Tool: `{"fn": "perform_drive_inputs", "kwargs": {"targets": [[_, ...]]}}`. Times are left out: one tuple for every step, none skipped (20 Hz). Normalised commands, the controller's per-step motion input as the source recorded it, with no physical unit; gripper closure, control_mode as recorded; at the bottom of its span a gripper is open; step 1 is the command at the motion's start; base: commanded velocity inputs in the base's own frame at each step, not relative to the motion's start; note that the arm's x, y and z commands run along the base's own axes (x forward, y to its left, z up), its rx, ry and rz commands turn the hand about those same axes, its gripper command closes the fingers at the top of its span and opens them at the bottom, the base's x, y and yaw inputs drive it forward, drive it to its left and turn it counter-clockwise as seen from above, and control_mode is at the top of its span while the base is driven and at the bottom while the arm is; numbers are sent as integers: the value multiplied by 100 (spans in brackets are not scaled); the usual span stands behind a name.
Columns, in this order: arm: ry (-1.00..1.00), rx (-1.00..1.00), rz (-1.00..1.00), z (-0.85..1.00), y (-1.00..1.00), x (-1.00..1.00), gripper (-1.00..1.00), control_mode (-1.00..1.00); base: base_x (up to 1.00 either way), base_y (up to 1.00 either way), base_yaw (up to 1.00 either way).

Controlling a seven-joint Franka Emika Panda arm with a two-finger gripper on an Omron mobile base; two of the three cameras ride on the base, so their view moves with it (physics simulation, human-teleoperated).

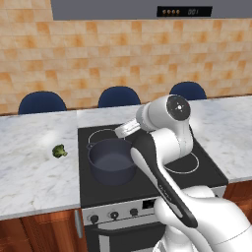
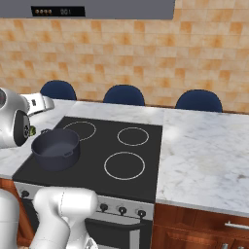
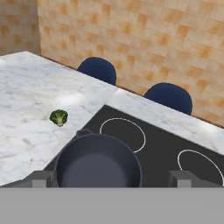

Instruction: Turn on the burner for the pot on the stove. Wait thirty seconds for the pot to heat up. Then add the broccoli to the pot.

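Now the open, empty gripper (image 3: pixel 112 178) hangs above the pot (image 3: pixel 98 167) at the stove's (image 3: pixel 162 151) front left corner, broccoli (image 3: pixel 58 117) on the counter (image 3: pixel 26 100) beside it.

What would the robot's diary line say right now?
gripper: open, above pot | pot: empty, on stove | broccoli: on counter
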Motion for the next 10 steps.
{"fn": "perform_drive_inputs", "kwargs": {"targets": [[0, 0, 0, 0, 0, 0, -100, -100, 0, 0, 0], [0, 0, 0, 0, 0, 0, -100, -100, 0, 0, 0], [0, 0, 0, 0, 0, 0, -100, -100, 0, 0, 0], [0, 0, 0, 0, 5, 0, -100, -100, 0, 0, 0], [0, 0, 0, 0, 9, 0, -100, -100, 0, 0, 0], [1, 0, 0, 0, 24, 0, -100, -100, 0, 0, 0], [7, 0, 0, 0, 38, 0, -100, -100, 0, 0, 0], [12, 0, 0, 0, 54, 0, -100, -100, 0, 0, 0], [13, 0, 0, 0, 58, 0, -100, -100, 0, 0, 0], [15, 0, 0, 0, 56, 0, -100, -100, 0, 0, 0]]}}
